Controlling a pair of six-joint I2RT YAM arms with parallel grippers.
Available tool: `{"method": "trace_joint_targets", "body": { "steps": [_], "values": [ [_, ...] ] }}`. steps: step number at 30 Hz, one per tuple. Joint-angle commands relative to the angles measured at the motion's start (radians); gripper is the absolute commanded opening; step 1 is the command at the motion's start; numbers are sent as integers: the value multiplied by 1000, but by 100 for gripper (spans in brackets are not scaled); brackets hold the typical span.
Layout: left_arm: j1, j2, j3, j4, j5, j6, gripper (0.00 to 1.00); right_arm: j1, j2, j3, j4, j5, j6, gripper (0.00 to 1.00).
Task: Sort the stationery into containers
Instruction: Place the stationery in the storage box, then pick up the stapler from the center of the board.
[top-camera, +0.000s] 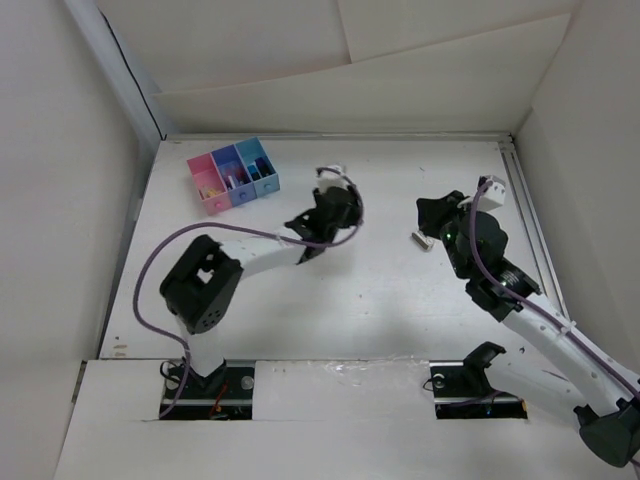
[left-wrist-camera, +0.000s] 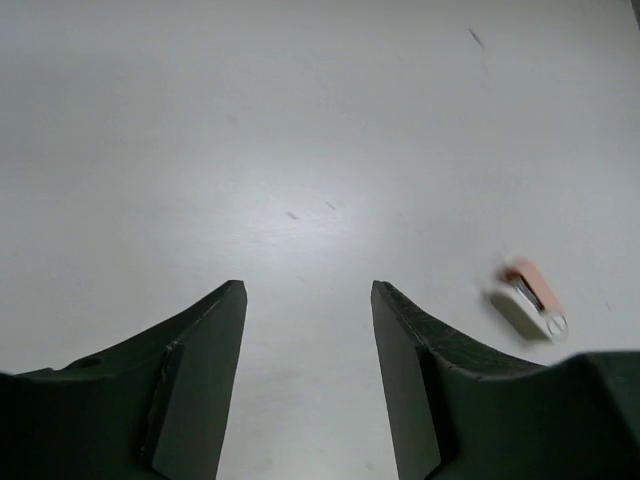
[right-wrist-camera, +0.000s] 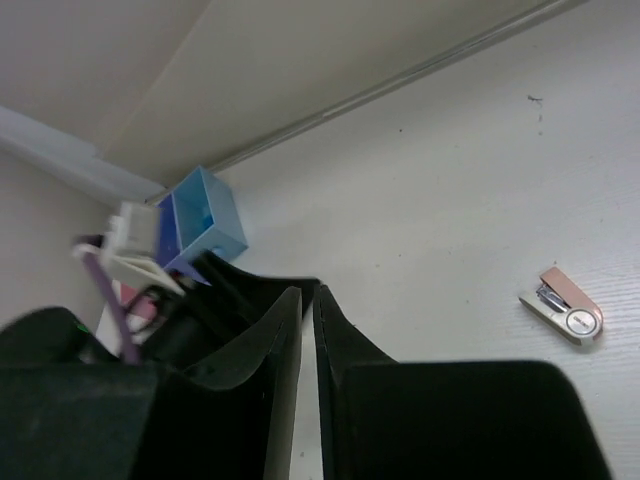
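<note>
The step in hand looks like the pickup of the last loose piece. A small stapler (top-camera: 421, 240), white with a pink top, lies flat on the counter (top-camera: 380, 300), just beside the right arm and well apart from the containers (top-camera: 265, 185) at the far left corner. Some pieces already sit in the pink and purple bins.

The right claw (right-wrist-camera: 308, 292) has its fingers drawn almost together, a thin slit between them and nothing in it. The left claw (left-wrist-camera: 308, 290) stands wide over bare counter, also holding nothing.

The right claw would probably need to spread first, then drop around the stapler's narrow sides. The carry to the bins is a long reach leftward.
</note>
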Motion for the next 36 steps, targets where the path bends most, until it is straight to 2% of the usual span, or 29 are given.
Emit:
{"method": "trace_joint_targets", "body": {
  "steps": [1,3,4,6,8,12,19,25,31,36],
  "values": [
    [-133,95,72,-27,22,19,50,-8,-32,-6,12,39,-3,16],
    [-221,171,149,-49,37,19,54,-8,-42,-6,1,48,-3,23],
    [-248,196,175,-72,47,19,58,-17,-51,3,1,48,-3,32],
    [-294,265,256,-93,56,29,63,-17,-60,3,-22,48,-3,41],
    [-354,309,307,-119,27,29,70,-17,-69,23,-36,48,-3,48],
    [-398,414,445,-158,2,19,72,-17,-105,34,-56,58,-3,56],
    [-420,630,690,-248,-156,1,72,-17,-149,121,-131,21,-15,62],
    [-420,757,873,-343,-203,-19,67,-17,-171,139,-140,1,-24,64],
    [-420,833,970,-382,-230,-28,66,-17,-161,139,-131,-28,-24,64],
    [-401,842,981,-392,-248,-39,55,-17,-151,130,-122,-39,-34,64]
  ]
}}
